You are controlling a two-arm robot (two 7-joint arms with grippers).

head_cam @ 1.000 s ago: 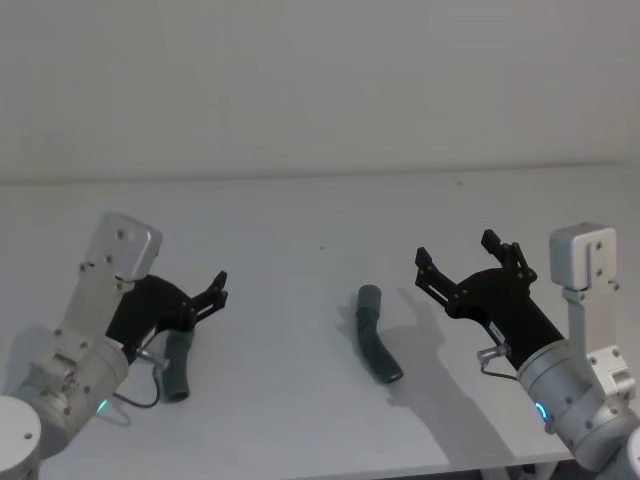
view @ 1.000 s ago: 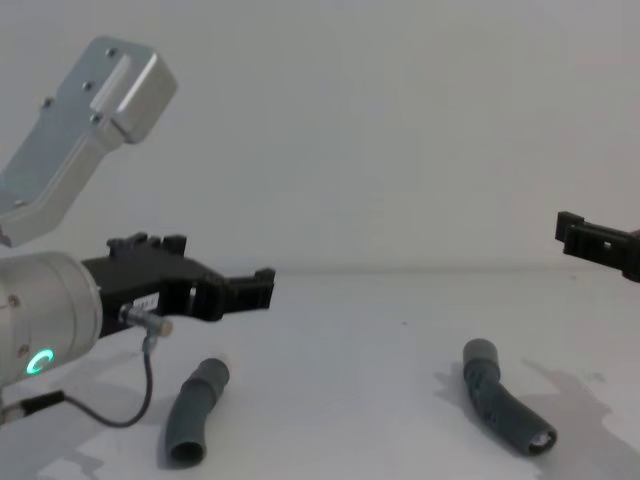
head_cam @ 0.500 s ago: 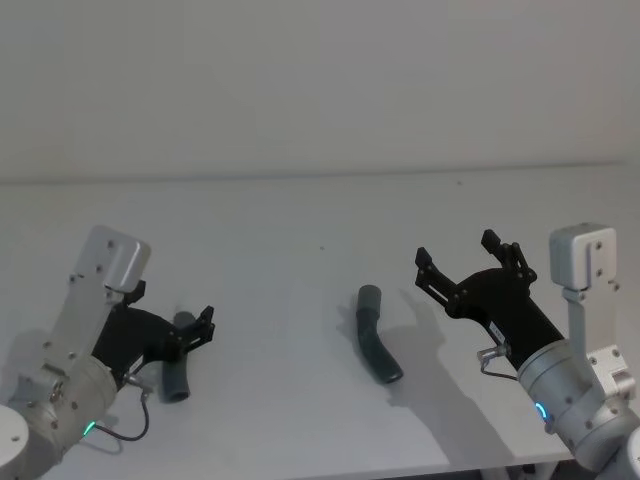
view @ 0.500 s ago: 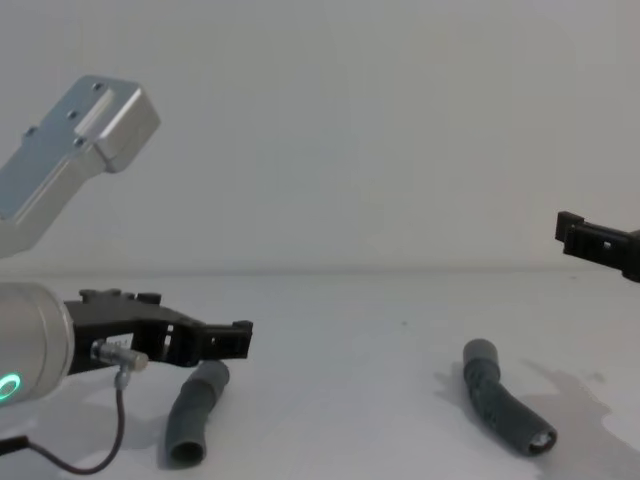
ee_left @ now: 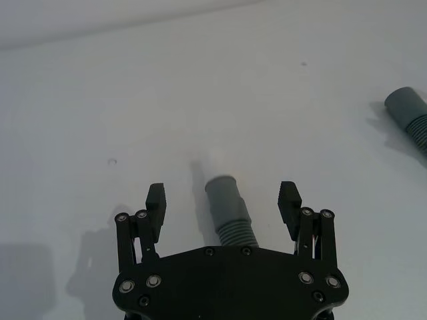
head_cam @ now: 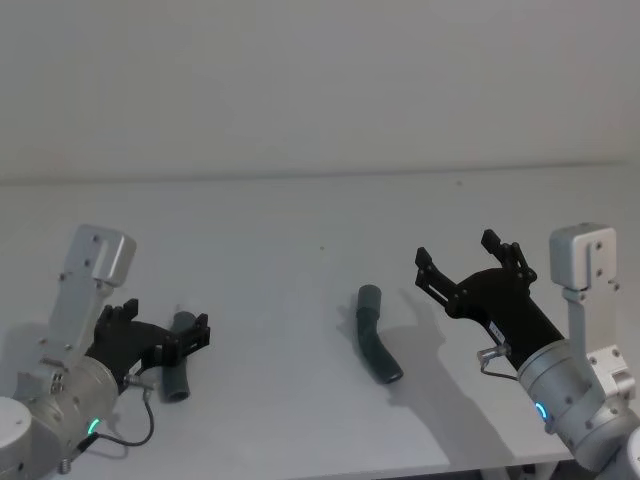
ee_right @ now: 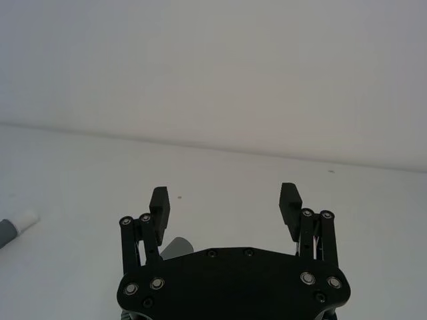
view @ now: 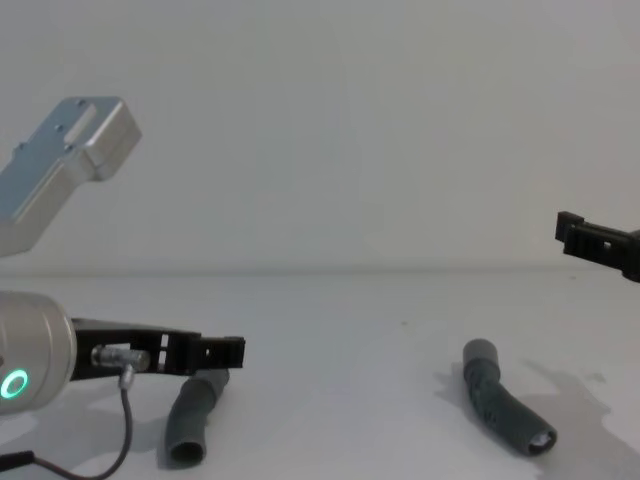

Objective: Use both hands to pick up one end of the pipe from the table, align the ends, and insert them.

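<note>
**Left gripper (head_cam: 192,333) straddling left hose piece (head_cam: 180,375), right gripper (head_cam: 458,252) hanging clear**

Left gripper is sitting low at the near left of the table (head_cam: 300,220). Its jaws are spread wide, one on each side of the left hose piece. The left wrist view is showing gaps on both sides, so no contact. The gripper body is covering the near stretch of that hose there. In the chest view a fingertip is overlapping the hose's far end, so height above it is hard to judge. Its white tip (ee_right: 28,218) is showing far off in the right wrist view, with the grey body cut off by the frame edge.

Right gripper is hanging above the table on the right, jaws wide apart and gripping nothing. The chest view is cutting it off at the right edge. Right hose piece (head_cam: 376,347) is lying bent mid-table, left of that gripper and well apart from the left hose piece. A grey cuff (ee_right: 175,248) is peeking from behind the right gripper's body, mostly hidden.
</note>
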